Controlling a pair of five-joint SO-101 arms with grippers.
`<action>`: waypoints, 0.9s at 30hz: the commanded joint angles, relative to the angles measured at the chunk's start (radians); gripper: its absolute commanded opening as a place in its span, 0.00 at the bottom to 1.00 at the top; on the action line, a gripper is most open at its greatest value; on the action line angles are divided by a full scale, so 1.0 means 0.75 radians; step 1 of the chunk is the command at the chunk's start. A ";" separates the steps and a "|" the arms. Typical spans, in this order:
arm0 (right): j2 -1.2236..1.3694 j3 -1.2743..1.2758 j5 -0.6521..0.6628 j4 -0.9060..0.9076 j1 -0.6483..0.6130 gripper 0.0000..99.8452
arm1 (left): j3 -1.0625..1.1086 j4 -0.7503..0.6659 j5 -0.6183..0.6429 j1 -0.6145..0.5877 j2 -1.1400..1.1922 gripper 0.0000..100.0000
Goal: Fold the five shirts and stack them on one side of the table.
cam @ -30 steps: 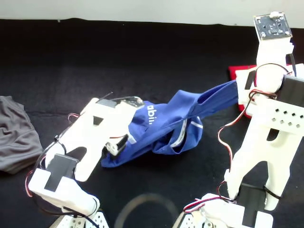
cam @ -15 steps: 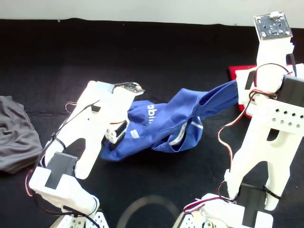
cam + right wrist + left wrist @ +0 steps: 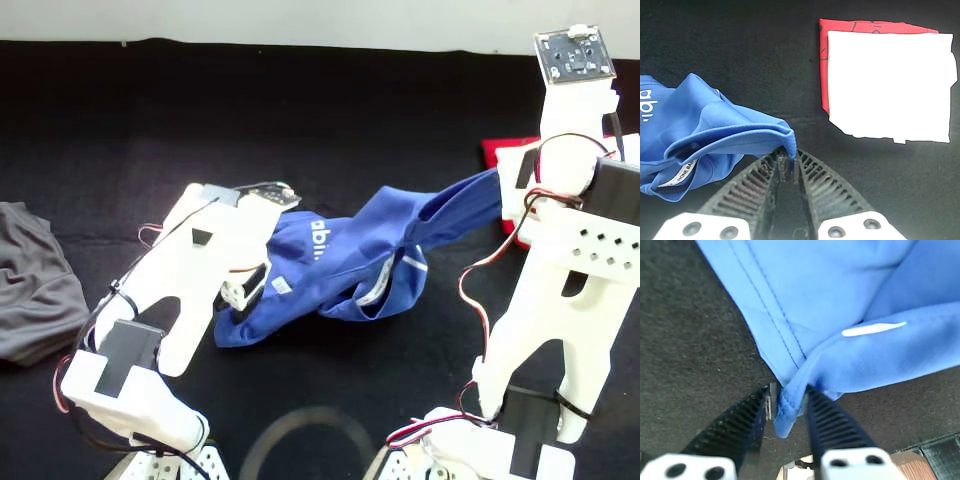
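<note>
Shirt status: blue shirt (image 3: 350, 255) pinched at its right end, left gripper closing on the other

Left gripper (image 3: 787, 407): jaws closing on a folded hem corner of the blue shirt, with cloth bunched between the ribbed fingers (image 3: 832, 422). In the high view this arm stands at the near left, and its gripper is at the shirt's left end.

Right gripper (image 3: 787, 162): jaws almost together, nipping a thin fold at the shirt's right end. From there the cloth runs as a raised band down and to the left. The bulk lies crumpled on the black table (image 3: 300, 120) near its middle, between the two arms.

Other items:
- The red shirt (image 3: 824, 55) lies folded at the far right of the table.
- The white shirt (image 3: 887, 85) lies folded flat on top of it — red shows along two edges.
- The grey shirt (image 3: 30, 285) lies crumpled at the left edge, well apart from the blue one.
</note>
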 commanded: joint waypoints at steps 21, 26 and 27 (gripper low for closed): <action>0.103 -0.050 -0.115 -0.488 -0.034 0.01 | -1.312 0.587 0.014 -0.202 -0.017 0.01; 0.060 -0.300 -0.113 -0.459 -0.071 0.01 | -1.548 0.593 0.016 -0.210 -0.038 0.01; 0.052 -0.359 -0.110 -0.459 -0.079 0.01 | -1.582 0.593 0.016 -0.214 -0.060 0.01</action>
